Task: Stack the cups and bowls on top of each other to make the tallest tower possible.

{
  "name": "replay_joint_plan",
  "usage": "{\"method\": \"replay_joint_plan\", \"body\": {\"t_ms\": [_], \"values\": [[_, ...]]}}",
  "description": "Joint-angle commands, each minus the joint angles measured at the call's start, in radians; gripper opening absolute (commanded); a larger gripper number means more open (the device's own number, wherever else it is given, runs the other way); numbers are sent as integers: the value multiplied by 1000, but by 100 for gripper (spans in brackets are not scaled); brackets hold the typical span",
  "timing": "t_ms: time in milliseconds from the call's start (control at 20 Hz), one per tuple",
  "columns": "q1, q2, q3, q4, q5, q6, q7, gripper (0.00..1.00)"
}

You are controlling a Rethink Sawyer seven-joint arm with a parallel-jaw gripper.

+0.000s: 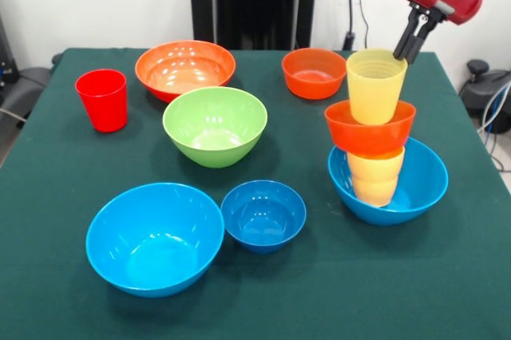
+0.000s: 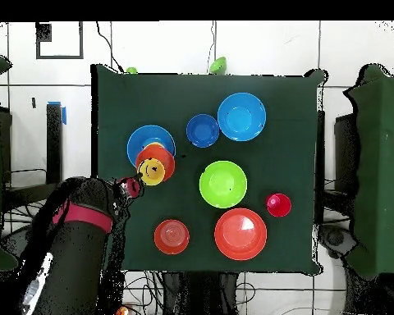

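I see the tower (image 1: 375,140) standing at the right side of the desk (image 1: 64,292) in the front view: a large light-blue bowl (image 1: 419,184) as base, a yellow-orange cup pair (image 1: 375,176) in it, a small orange bowl (image 1: 369,127) on that, and a pale yellow cup (image 1: 375,85) on top. The column stands upright, its long axis vertical.

My gripper (image 1: 409,54) hangs at the pale yellow cup's rim, on its far right side, the black fingers (image 1: 407,37) slanting down towards it. They look close together, with the cup's rim pinched between them. In the overhead view the gripper (image 2: 135,184) sits just beside the tower on its robot side.

What matters for me next: every loose piece lies away from the fingers, across the tower. The other small orange bowl (image 1: 314,73) is nearest, on the far side of the desk. The green bowl (image 1: 215,125), large orange bowl (image 1: 184,69) and red cup (image 1: 102,99) lie well beyond it, and the small dark blue bowl (image 1: 263,215) and second light-blue bowl (image 1: 155,237) are at the front.
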Motion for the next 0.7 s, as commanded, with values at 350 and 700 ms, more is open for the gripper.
{"method": "replay_joint_plan", "body": {"t_ms": [350, 700], "values": [[-42, -33, 85, -116, 64, 73, 17, 0], [-74, -58, 93, -125, 53, 87, -34, 0]]}}
